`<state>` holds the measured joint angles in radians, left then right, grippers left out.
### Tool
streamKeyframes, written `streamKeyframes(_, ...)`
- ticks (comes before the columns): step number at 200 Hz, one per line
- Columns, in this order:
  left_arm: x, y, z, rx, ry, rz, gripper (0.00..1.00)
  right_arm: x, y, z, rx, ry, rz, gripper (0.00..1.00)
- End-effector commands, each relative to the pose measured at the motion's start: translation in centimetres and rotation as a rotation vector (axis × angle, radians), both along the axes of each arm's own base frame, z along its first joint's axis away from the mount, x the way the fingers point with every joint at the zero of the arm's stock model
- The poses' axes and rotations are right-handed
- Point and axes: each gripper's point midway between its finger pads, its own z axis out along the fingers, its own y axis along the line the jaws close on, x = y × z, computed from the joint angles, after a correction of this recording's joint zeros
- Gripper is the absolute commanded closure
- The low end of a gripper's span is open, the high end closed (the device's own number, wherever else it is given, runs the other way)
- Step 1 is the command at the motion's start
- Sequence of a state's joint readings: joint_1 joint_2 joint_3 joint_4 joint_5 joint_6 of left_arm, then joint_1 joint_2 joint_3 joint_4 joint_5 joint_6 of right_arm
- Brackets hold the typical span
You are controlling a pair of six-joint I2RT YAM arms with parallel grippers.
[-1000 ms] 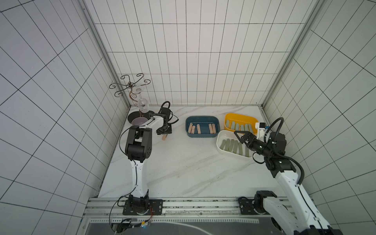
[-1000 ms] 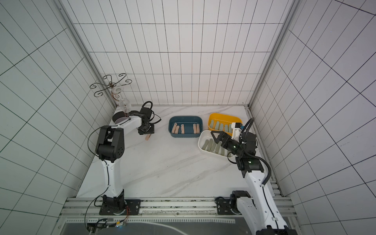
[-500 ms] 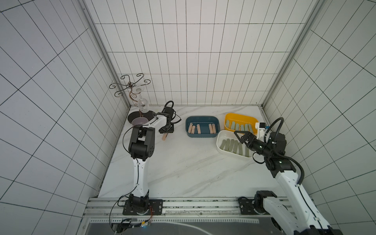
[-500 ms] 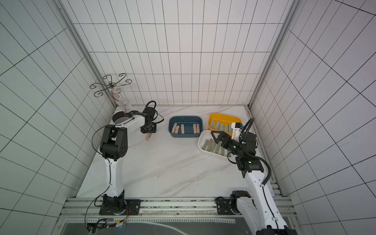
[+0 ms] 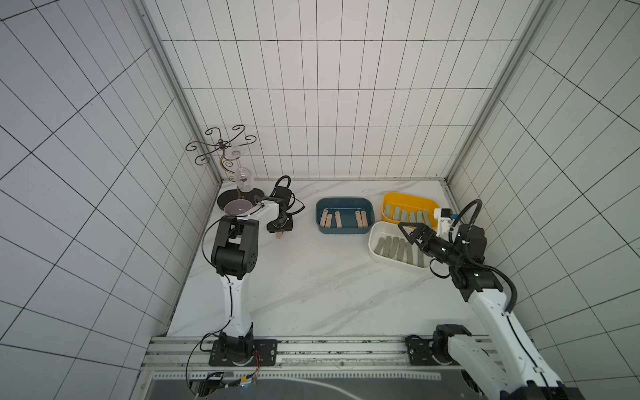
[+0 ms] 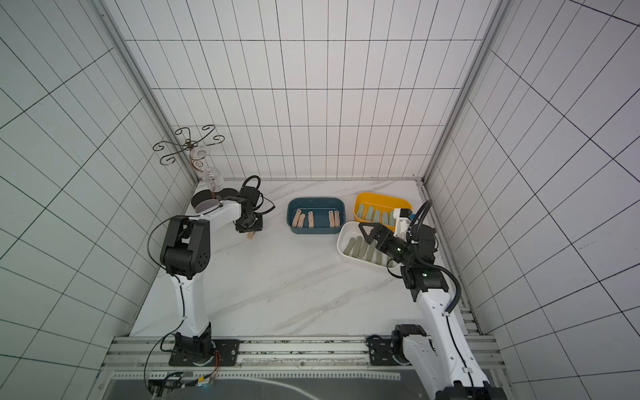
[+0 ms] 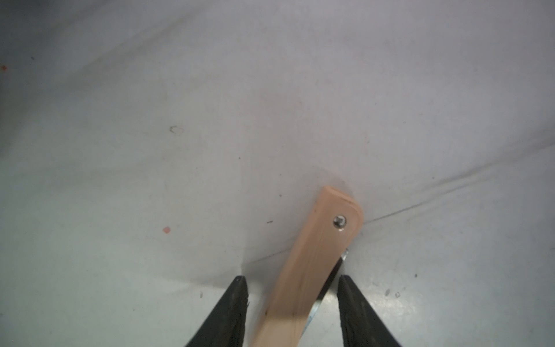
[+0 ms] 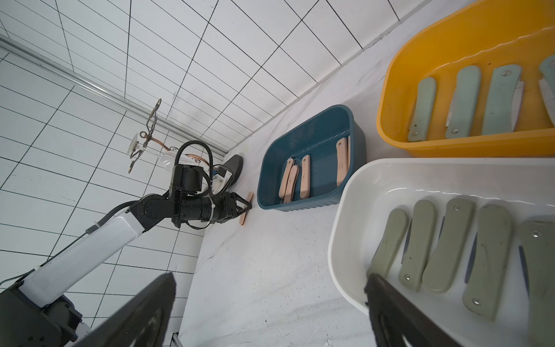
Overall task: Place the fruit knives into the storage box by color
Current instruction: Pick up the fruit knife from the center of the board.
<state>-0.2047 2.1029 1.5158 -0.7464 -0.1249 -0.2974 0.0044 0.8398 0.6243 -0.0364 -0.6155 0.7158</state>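
One peach-pink fruit knife (image 7: pixel 312 264) lies on the marble table, left of the blue storage box (image 5: pixel 344 201). My left gripper (image 7: pixel 291 278) points down over it, jaws either side of the handle with gaps showing; in a top view it (image 5: pixel 280 228) covers most of the knife (image 5: pixel 280 235). Several pink knives (image 5: pixel 337 219) lie in the blue box. The yellow box (image 5: pixel 408 197) holds mint knives (image 8: pixel 464 102). Olive knives (image 8: pixel 447 243) fill the white box (image 5: pixel 372 242). My right gripper (image 5: pixel 408 233) hangs wide open and empty over the white box's left end.
A wire glass rack (image 5: pixel 225 152) with a hanging wine glass (image 5: pixel 243 176) stands on a black base (image 5: pixel 239 199) in the back left corner, close behind my left arm. Tiled walls enclose three sides. A metal rail (image 5: pixel 311 349) runs along the table's front.
My left gripper's jaws have narrowed around the pink knife on the table. The right arm has not moved.
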Motion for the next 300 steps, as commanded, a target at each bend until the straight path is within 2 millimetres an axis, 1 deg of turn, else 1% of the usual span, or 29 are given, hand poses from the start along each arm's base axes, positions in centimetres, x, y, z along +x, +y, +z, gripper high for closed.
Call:
streamKeyframes(1, -1.5, 0.2, -1.2, -0.001, 0.052, 0.0, 0.57, -0.1, -0.2, -0.7, 0.01, 0.004, -0.005, 0.0)
streamKeyframes(19, -1.5, 0.1, -1.2, -0.01, 0.052, -0.003, 0.64, -0.1, -0.2, -0.7, 0.011, 0.004, -0.005, 0.0)
streamKeyframes(48, -1.5, -0.6, -1.1, -0.055, 0.047, -0.001, 0.65, -0.1, -0.2, -0.7, 0.011, 0.003, -0.007, 0.0)
streamKeyframes(62, -1.4, -0.9, -1.0, -0.088, 0.04, 0.004, 0.7, -0.1, -0.2, -0.7, 0.011, 0.004, -0.007, 0.0)
streamKeyframes(81, -1.4, -1.2, -0.8, -0.136, 0.034, 0.016, 0.74, -0.1, -0.2, -0.7, 0.01, 0.003, -0.006, 0.0)
streamKeyframes(135, -1.0, -1.4, 0.5, -0.178, 0.001, 0.023, 0.76, 0.0, -0.3, -0.8, 0.009, 0.005, -0.009, 0.0)
streamKeyframes(160, -0.8, -1.5, 1.6, -0.196, -0.02, 0.025, 0.76, 0.0, -0.2, -0.8, 0.01, 0.006, -0.009, 0.0)
streamKeyframes(188, -0.4, -2.0, 4.0, -0.236, -0.069, 0.019, 0.76, 0.1, -0.2, -0.8, 0.01, 0.005, -0.008, 0.0)
streamKeyframes(205, 0.0, -2.7, 6.0, -0.271, -0.104, 0.011, 0.76, 0.2, -0.2, -1.0, 0.009, 0.01, -0.01, 0.0)
streamKeyframes(220, 0.3, -3.4, 7.9, -0.303, -0.136, -0.004, 0.76, 0.2, -0.2, -1.1, 0.01, 0.013, -0.008, 0.0)
streamKeyframes(232, 0.6, -4.4, 9.4, -0.334, -0.162, -0.024, 0.76, 0.3, -0.2, -1.2, 0.009, 0.015, -0.009, 0.0)
streamKeyframes(257, 1.0, -7.0, 12.2, -0.386, -0.212, -0.061, 0.76, 0.4, -0.3, -1.5, 0.008, 0.021, -0.009, 0.0)
streamKeyframes(279, 1.3, -10.0, 14.5, -0.433, -0.248, -0.105, 0.76, 0.4, -0.3, -1.7, 0.005, 0.024, -0.009, 0.0)
streamKeyframes(300, 1.5, -13.5, 16.6, -0.476, -0.287, -0.155, 0.76, 0.4, -0.3, -1.9, 0.002, 0.028, -0.008, 0.0)
